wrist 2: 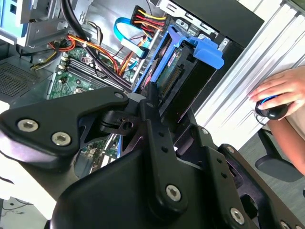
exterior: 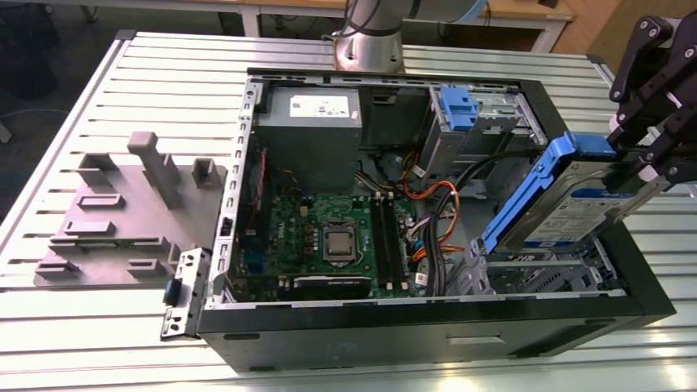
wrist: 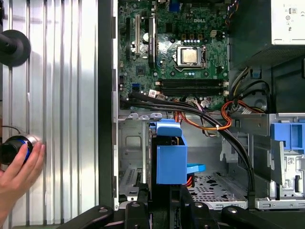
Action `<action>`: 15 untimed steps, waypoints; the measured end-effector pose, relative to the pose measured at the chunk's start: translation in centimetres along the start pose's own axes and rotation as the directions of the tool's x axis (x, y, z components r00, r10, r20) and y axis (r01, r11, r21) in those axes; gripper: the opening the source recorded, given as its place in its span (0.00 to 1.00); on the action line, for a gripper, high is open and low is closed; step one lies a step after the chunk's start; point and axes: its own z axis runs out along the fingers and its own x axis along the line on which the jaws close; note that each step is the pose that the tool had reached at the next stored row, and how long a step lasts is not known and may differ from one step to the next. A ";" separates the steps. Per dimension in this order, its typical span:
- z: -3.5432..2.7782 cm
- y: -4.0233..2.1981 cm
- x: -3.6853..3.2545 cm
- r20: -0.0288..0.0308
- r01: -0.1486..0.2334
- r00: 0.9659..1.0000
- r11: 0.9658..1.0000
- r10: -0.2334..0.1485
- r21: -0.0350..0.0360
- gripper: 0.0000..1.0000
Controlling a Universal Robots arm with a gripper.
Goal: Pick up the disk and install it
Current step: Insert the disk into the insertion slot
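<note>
The disk (exterior: 575, 211), silver with a white-and-blue label and blue carrier rails, hangs tilted on edge over the open computer case's near corner on the exterior view's right. My gripper (exterior: 645, 167) is shut on the disk's upper end. The disk's lower end points down at the metal drive bay (exterior: 544, 273) inside the case. In the second wrist view the disk (wrist 2: 177, 71) sticks out beyond my black fingers (wrist 2: 151, 102), connector edge showing. In the first wrist view the disk's blue carrier (wrist: 170, 157) stands above the bay floor (wrist: 131, 179).
The open case (exterior: 436, 327) holds a green motherboard (exterior: 326, 237), a grey power supply (exterior: 310, 122), orange and black cables (exterior: 436, 204) and a drive cage with a blue latch (exterior: 458, 106). A grey fixture (exterior: 120, 220) lies on the table. A person's hand (wrist: 19, 174) rests beside a black knob.
</note>
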 end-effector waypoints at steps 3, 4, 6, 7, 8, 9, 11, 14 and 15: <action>0.01 0.03 0.00 0.000 0.000 1.000 1.000 0.000 0.000 0.35; 0.01 0.03 0.00 0.000 0.000 1.000 1.000 0.000 0.000 0.35; 0.08 0.03 0.00 0.000 0.000 1.000 1.000 0.000 0.000 0.35; 0.13 0.03 0.00 0.000 0.000 1.000 1.000 0.000 0.000 0.35; 0.16 0.03 0.00 0.000 0.000 1.000 1.000 0.000 0.000 0.35; 0.19 0.03 0.00 0.000 0.000 1.000 1.000 0.000 0.000 0.35; 0.20 0.03 0.00 0.000 0.000 1.000 1.000 0.000 0.000 0.35; 0.21 0.03 0.00 0.000 0.000 1.000 1.000 0.000 0.000 0.35; 0.25 0.04 0.00 0.000 0.000 1.000 1.000 0.000 0.000 0.35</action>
